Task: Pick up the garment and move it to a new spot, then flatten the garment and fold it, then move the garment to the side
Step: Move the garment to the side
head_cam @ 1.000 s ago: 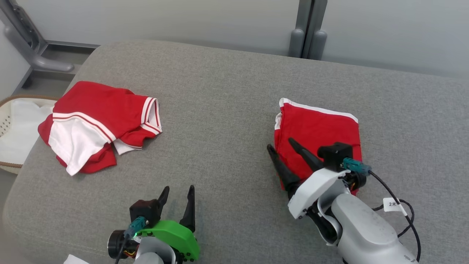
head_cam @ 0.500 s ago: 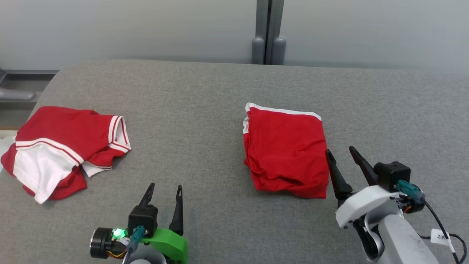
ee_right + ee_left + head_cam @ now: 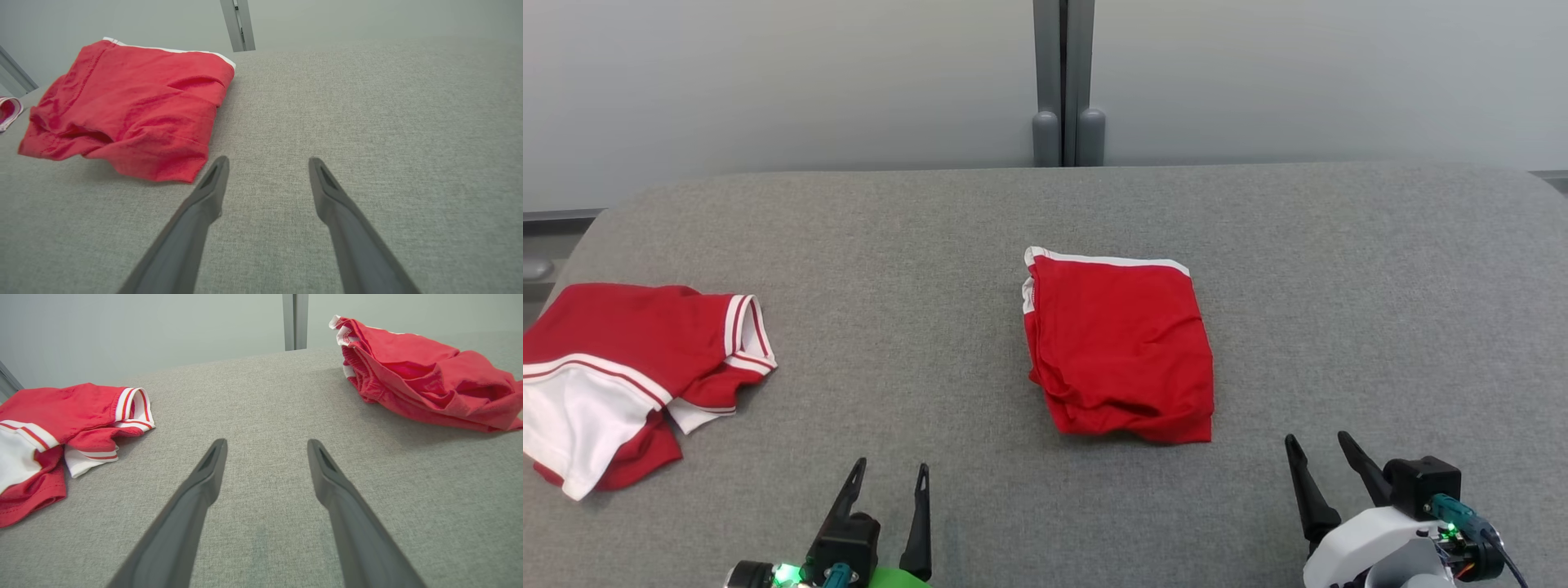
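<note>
A folded red garment [image 3: 1119, 343] with a white edge lies flat in the middle of the grey cushioned surface [image 3: 931, 237]. It is at the upper right in the left wrist view [image 3: 425, 388] and at the upper left in the right wrist view [image 3: 130, 110]. My right gripper [image 3: 1316, 439] is open and empty, near and to the right of it, not touching [image 3: 269, 159]. At the near edge, left of the garment, my left gripper [image 3: 890, 467] also stands open with nothing between its fingers [image 3: 266, 443].
A crumpled red and white garment [image 3: 629, 367] lies at the far left of the surface [image 3: 61, 424]. A grey post [image 3: 1062, 82] runs up the pale wall behind. Bare grey fabric stretches to the right of the folded garment.
The head camera has swung, shifting the whole picture. My right gripper has drawn back off the folded garment toward the near edge, still open. The left gripper has barely moved.
</note>
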You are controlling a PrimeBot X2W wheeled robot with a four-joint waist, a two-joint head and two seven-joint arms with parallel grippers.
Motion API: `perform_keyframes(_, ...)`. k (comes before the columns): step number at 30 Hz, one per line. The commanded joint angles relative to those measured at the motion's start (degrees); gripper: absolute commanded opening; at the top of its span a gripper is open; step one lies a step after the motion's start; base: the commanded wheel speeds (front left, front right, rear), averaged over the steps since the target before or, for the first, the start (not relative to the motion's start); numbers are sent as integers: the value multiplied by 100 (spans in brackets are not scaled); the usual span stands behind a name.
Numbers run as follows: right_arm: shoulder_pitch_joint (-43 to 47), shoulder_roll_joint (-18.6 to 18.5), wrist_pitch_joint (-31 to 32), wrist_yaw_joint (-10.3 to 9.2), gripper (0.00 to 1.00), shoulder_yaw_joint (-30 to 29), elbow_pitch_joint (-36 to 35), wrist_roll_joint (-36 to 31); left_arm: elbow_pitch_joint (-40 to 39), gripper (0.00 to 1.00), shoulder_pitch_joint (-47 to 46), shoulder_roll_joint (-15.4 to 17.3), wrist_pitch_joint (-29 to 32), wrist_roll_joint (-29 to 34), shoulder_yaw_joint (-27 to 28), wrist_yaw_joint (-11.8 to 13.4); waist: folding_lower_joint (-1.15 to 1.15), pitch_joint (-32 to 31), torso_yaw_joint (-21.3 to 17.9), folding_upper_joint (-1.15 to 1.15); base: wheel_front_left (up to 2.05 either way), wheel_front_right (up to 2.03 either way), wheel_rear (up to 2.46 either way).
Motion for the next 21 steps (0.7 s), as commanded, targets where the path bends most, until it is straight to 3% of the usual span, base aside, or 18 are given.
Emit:
perform_keyframes(1,49,-23,1,-8,100,15,14,41,-28,100,74,-5,-2,-35,31,-22,0,-2,-4,0,0,0,0)
perform_keyframes(11,-909,-24,0,-8,100,248,254,129,-140,100,-384,-59,-2,8,-81,-155,0,579,338,0,0,0,0)
perform_keyframes(21,-2478,-28,0,-8,100,222,1646,-216,-276,100,-902,-73,-2,-226,-482,-159,0,1243,814,0,0,0,0)
